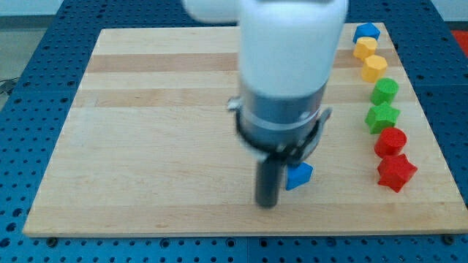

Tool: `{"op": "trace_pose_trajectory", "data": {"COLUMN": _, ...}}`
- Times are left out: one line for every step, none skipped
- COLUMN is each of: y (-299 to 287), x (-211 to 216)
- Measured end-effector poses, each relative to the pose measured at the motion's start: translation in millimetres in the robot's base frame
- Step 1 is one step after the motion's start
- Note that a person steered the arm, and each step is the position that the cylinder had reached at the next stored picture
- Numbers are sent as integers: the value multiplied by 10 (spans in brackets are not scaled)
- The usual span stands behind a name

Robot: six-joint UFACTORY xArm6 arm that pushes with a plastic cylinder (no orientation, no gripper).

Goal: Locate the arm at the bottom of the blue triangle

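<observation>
Blue triangle (299, 175) lay low on the wooden board (146, 146), right of centre, partly hidden by the arm. My tip (267, 204) rested just left of and slightly below it, not quite touching. No fingers: a bare rod. Along the right edge, top to bottom: blue block (366, 32), two yellow, two green, two red.

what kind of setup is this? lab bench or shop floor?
Likely a lab bench for block pushing: a pale wooden board on blue perforated table, small coloured blocks lined at the view's right, my tip beside the blue triangle block.
</observation>
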State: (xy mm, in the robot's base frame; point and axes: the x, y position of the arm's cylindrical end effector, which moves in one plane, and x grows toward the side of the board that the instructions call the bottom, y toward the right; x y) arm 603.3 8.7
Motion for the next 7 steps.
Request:
{"op": "trace_pose_trajectory", "data": {"y": -206, "x": 154}}
{"op": "trace_pose_trajectory", "data": {"y": 122, "x": -382}}
{"op": "trace_pose_trajectory", "data": {"y": 345, "x": -1147}}
{"op": "trace_pose_trajectory", "data": {"y": 345, "x": -1155}}
{"op": "trace_pose_trajectory", "data": {"y": 345, "x": -1155}}
{"op": "trace_pose_trajectory", "data": {"y": 341, "x": -1155}}
{"op": "trace_pose_trajectory", "data": {"y": 50, "x": -858}}
